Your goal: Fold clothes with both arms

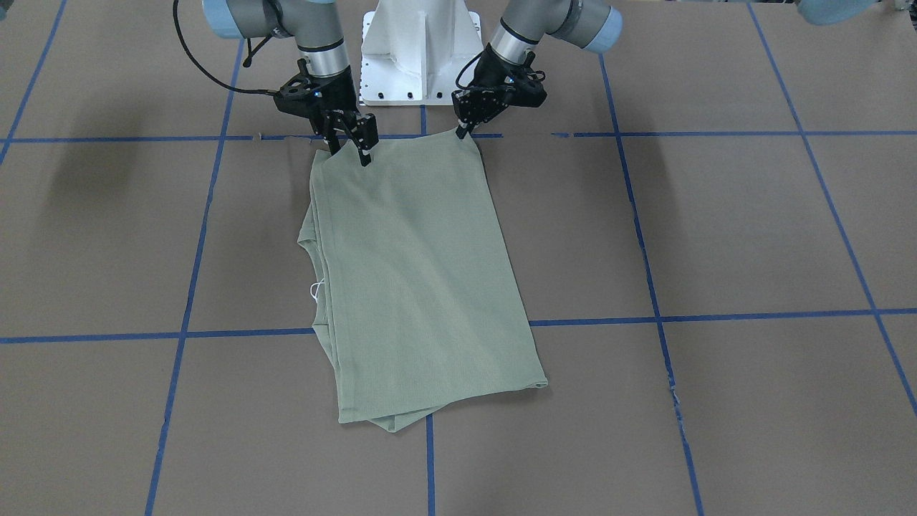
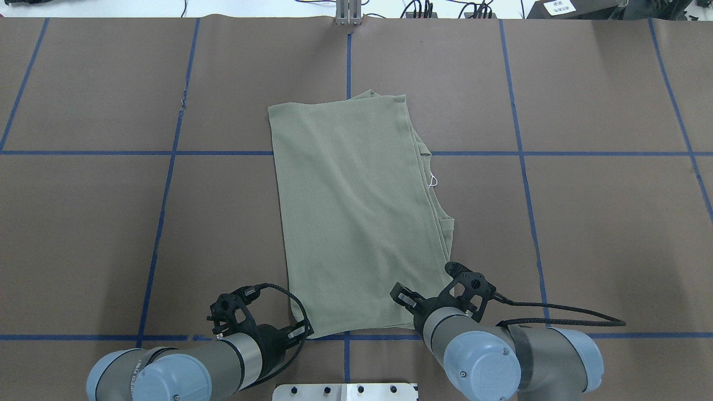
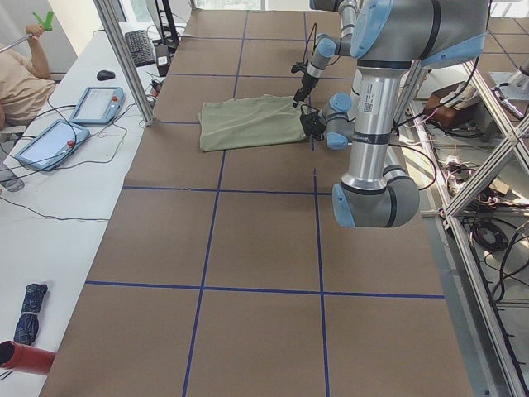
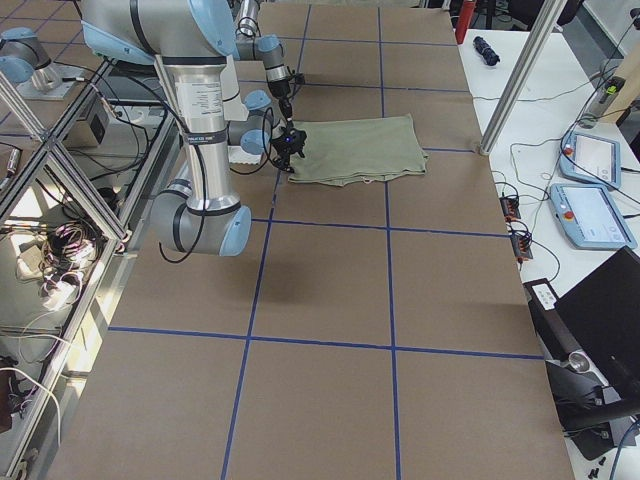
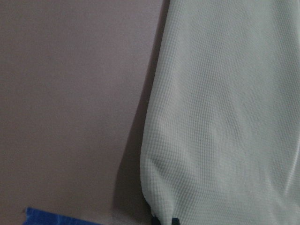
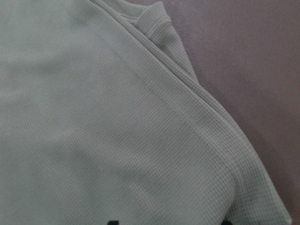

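Sage-green knit shirt (image 1: 423, 279), folded into one long panel, lies on the brown paper-covered table (image 1: 716, 229) straight out from the white base pedestal (image 1: 421, 54). Its short edge is nearest the pedestal and its length runs away from it at a slight slant. From my remote station I see the left gripper (image 1: 464, 131) at the pedestal-side corner on its own side, jaws pressed together on that corner, which is drawn up to a small point. The right gripper (image 1: 351, 149) sits at the other pedestal-side corner, jaws spread, both fingertips down on the cloth. Along the long edge on the right arm's side, layered hems and the ribbed neck opening (image 1: 308, 242) peek out, a white string (image 1: 316, 289) beside them. Blue tape lines (image 1: 716, 134) grid the table.
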### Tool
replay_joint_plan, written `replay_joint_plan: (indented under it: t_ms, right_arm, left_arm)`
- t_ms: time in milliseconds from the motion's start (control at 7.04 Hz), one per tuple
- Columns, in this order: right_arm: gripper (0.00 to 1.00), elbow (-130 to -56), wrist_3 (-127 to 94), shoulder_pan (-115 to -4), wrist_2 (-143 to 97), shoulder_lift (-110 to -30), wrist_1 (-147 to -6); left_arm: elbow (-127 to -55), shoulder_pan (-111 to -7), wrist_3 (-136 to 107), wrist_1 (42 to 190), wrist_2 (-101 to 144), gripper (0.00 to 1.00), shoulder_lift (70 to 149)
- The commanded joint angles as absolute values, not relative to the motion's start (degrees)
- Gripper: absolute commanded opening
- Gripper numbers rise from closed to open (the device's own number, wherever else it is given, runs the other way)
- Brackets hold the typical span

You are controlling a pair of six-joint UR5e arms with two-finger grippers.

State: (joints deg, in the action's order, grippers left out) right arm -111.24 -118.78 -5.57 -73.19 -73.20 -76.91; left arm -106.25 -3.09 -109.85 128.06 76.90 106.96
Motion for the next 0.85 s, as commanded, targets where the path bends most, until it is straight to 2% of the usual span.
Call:
replay_joint_plan:
  t_ms: [0, 142, 284, 426, 568, 710]
  right_arm:
    - [0.27, -110.6, -120.0, -5.6, -73.1, -72.5, -76.9]
    - [0.1, -110.5, -121.4, -5.6, -73.1, -72.4, -77.0]
    - [0.0, -110.4, -121.6, -5.5, -73.1, -72.4, -77.0]
    - [0.0, -110.7, -121.6, -5.5, -73.1, -72.4, -77.1]
    - [0.0, -111.7, -121.4, -5.9, -73.2, -72.1, -77.7]
    - [0.0, -115.7, -121.3, -5.9, -73.5, -71.7, -82.4]
  left_arm:
    - [-106.3, -3.1, -109.8, 128.1, 76.9, 0.0, 107.0]
    - [-106.4, -3.1, -109.8, 128.1, 76.9, 0.0, 107.0]
    - [-106.4, -3.1, -109.8, 128.1, 77.0, 0.0, 107.0]
    - [-107.0, -3.5, -108.6, 128.0, 77.2, 0.0, 107.0]
    - [-110.9, -4.0, -103.8, 127.5, 77.6, 0.0, 106.3]
    - [-116.7, -4.1, -100.9, 124.1, 78.9, 0.0, 105.0]
